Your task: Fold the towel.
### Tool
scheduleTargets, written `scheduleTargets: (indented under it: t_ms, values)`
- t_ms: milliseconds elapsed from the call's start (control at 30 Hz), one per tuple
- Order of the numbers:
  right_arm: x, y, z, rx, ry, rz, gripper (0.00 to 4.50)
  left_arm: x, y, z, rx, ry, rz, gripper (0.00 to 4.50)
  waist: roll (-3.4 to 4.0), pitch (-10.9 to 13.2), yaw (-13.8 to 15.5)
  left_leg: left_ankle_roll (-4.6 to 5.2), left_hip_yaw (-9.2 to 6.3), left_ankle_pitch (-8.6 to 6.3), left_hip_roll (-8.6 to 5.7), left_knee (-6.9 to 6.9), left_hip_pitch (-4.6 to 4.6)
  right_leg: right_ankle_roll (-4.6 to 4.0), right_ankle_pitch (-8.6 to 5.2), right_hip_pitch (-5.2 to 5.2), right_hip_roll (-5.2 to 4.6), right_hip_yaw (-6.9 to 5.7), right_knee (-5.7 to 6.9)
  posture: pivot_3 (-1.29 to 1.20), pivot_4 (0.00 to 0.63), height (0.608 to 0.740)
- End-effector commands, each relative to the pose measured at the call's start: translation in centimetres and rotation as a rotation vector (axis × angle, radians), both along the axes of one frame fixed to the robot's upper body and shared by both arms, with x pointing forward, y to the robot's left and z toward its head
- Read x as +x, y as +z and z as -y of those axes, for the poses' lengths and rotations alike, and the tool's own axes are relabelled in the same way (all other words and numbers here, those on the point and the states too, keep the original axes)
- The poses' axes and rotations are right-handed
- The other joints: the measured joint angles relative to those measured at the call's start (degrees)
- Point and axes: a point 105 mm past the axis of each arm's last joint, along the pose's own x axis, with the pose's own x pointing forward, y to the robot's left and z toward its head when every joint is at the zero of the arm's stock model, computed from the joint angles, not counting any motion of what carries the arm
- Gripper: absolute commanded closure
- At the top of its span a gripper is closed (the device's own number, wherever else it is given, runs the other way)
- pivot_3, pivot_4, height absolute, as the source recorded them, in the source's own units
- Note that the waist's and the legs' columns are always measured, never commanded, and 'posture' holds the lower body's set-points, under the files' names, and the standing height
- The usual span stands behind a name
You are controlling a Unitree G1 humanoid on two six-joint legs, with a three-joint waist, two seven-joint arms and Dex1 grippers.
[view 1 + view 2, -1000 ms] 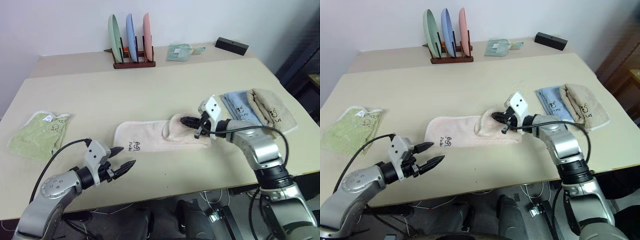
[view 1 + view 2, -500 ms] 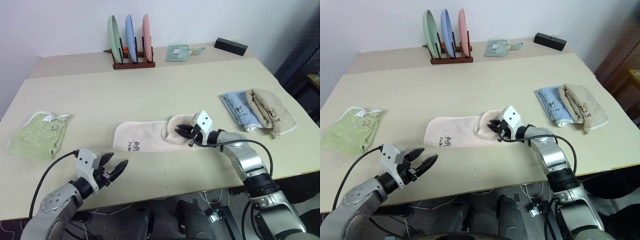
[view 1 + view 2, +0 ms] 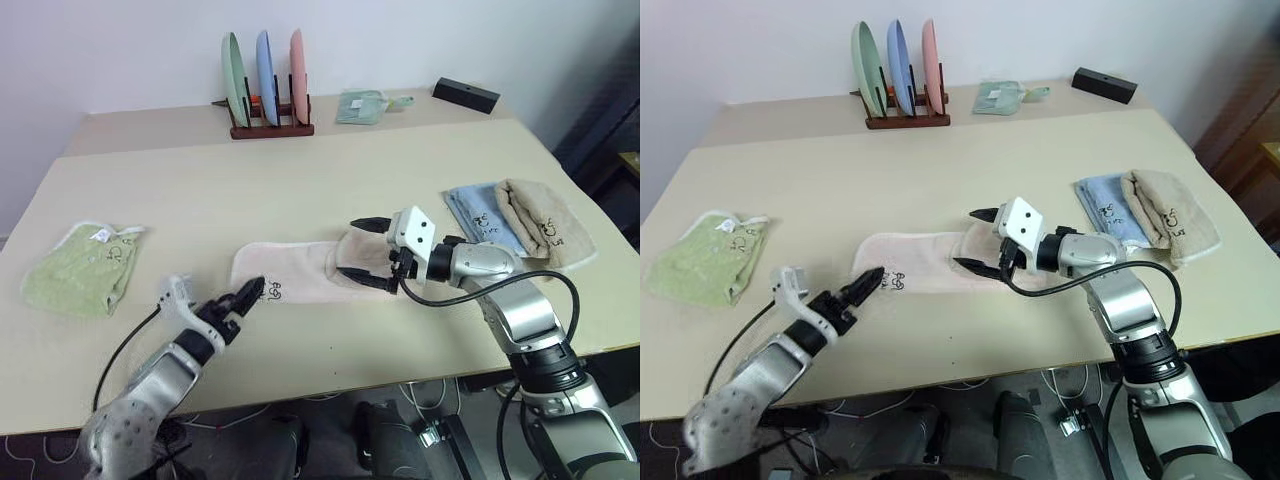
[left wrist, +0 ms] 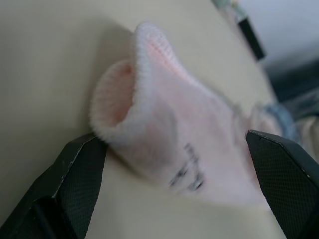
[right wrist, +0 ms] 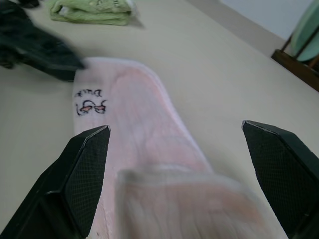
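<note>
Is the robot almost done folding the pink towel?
Not yet. The pink towel lies long on the table, with just its right end flopped over itself. The right gripper hovers there, jaws open, holding nothing. The left gripper is at the other end, jaws open around that edge. The main folds are left.

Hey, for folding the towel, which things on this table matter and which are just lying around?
Part of the job:
- pink towel
- left claw, open at its near end
- right claw, open over its folded end

Just lying about:
- green towel
- blue towel
- beige towel
- plate rack
- black box
</note>
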Motion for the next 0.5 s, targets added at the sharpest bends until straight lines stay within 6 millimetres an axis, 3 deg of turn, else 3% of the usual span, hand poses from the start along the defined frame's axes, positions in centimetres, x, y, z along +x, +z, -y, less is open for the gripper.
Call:
scheduleTargets:
  t_ms: [33, 100, 167, 200, 433, 500]
  values:
    - [-0.5, 1.0, -0.4, 0.007, 0.016, 0.063, 0.18, 0.5, -0.8, -0.1, -0.072, 0.037, -0.088, 0.0, 0.0, 0.0, 0.2, 0.0, 0.0, 0.0, 0.0, 0.0, 0.0, 0.0, 0.0, 0.0, 0.0, 0.0, 0.0, 0.0, 0.15, 0.738]
    - [-0.5, 0.9, -0.3, 0.004, 0.007, 0.064, 0.18, 0.8, -0.7, -0.4, -0.096, 0.065, -0.099, 0.0, 0.01, 0.0, 0.5, -0.01, 0.02, 0.0, 0.0, 0.0, 0.01, 0.0, 0.0, -0.01, 0.0, 0.02, 0.0, 0.0, 0.15, 0.738]
    - [-0.6, 0.7, -0.1, -0.014, 0.002, 0.07, 0.12, 1.0, -0.6, -0.6, -0.113, 0.085, -0.102, 0.55, 0.0, 0.0, 0.8, -0.03, 0.03, 0.02, 0.0, 0.0, 0.02, 0.0, 0.0, 0.0, 0.01, 0.03, 0.01, 0.0, 0.15, 0.738]
    - [-0.7, 0.6, 0.0, -0.018, 0.001, 0.072, 0.12, 1.0, -0.6, -0.7, -0.117, 0.09, -0.104, 0.88, 0.0, 0.0, 0.8, -0.04, 0.03, 0.02, 0.0, 0.0, 0.02, 0.0, 0.0, 0.0, 0.02, 0.03, 0.01, 0.0, 0.15, 0.738]
    - [-0.7, 0.4, 0.4, -0.026, -0.009, 0.073, 0.12, 0.8, -0.2, -1.5, -0.117, 0.125, -0.08, 4.46, 0.0, 0.0, 0.9, -0.04, 0.03, 0.02, 0.01, -0.01, -0.03, -0.01, 0.0, -0.06, 0.02, 0.04, 0.0, 0.0, 0.15, 0.738]
    - [-0.7, 0.3, 0.5, -0.027, -0.015, 0.075, 0.12, 0.9, 0.7, -2.3, -0.096, 0.153, -0.027, 4.46, 0.0, 0.0, 0.8, -0.05, 0.03, 0.02, 0.01, -0.01, -0.01, -0.01, 0.0, -0.03, 0.02, 0.04, 0.0, 0.0, 0.15, 0.738]
